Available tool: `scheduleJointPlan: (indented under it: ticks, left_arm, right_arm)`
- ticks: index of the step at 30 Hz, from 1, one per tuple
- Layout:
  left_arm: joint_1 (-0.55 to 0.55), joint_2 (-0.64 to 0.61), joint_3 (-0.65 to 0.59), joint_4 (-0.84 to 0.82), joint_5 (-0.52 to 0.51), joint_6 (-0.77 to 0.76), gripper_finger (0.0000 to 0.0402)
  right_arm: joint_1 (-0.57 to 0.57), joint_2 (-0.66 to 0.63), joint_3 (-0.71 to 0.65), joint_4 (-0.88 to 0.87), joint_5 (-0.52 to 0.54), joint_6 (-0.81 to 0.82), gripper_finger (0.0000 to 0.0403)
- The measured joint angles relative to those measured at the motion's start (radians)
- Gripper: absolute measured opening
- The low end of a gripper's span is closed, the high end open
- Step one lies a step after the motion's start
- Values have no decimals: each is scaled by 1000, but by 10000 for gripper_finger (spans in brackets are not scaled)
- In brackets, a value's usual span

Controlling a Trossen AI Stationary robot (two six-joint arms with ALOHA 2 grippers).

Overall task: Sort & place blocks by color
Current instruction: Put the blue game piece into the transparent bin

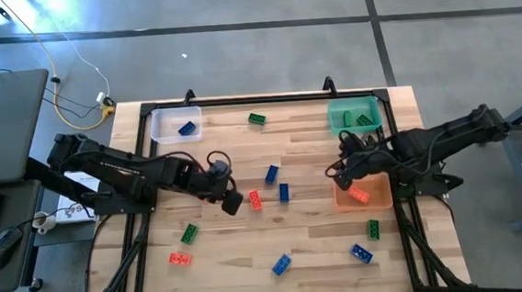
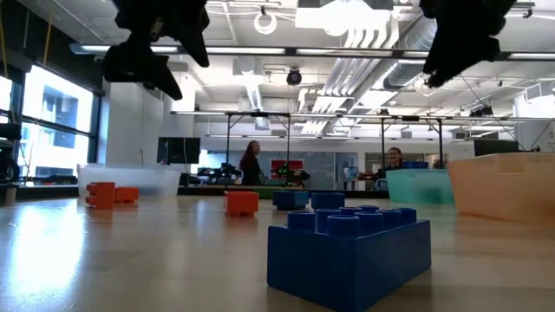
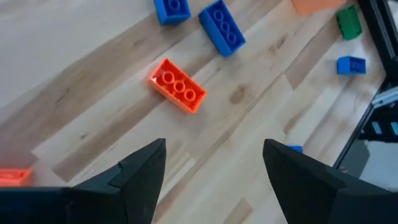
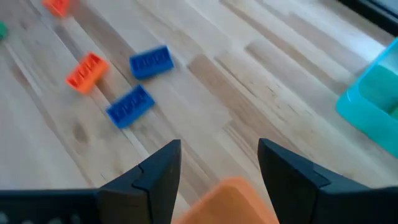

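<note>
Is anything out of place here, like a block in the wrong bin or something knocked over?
Nothing stands out. The clear bin holds a blue block, the green bin green ones, the orange bin a red-orange one. All three sit upright. The other blocks lie scattered on the table, simply unsorted so far.

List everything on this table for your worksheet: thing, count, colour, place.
clear bin: one, high view's top left, holding one blue block.
green bin: one, top right, holding green blocks, count unclear.
orange bin: one, right side, holding one red block.
loose blue blocks: four, scattered on the table.
loose green blocks: three, scattered.
loose red blocks: three, left of centre.
left gripper: open, near table centre.
right gripper: open, over orange bin's edge.
</note>
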Motion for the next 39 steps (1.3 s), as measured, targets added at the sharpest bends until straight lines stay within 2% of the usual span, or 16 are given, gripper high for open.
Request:
scheduleJointPlan:
  ticks: [4, 11, 16, 21, 26, 30, 33, 39]
  left_arm:
    - [-18, 0, 47, -20, -1, 60, 255]
    - [-20, 0, 156, -138, -23, 205, 255]
    - [-15, 0, 240, -270, -120, 325, 255]
    - [1, -1, 273, -338, -241, 401, 255]
    - [27, -1, 274, -390, -232, 438, 255]
    - [48, -1, 274, -449, -199, 438, 255]
    - [64, -4, 274, -501, -185, 445, 255]
    - [102, -11, 274, -520, -225, 460, 255]
  right_arm:
    - [0, 0, 22, 18, -11, 18, 199]
    - [0, 0, 26, 26, -34, 157, 199]
    - [0, 0, 26, 93, -36, 202, 199]
    - [0, 2, 26, 268, -23, 187, 199]
    - [0, 3, 26, 474, 10, 86, 199]
    - [-7, 3, 26, 648, 55, -57, 199]
    - [-42, 3, 26, 770, 50, -149, 199]
    - [-150, 3, 26, 913, -63, -318, 199]
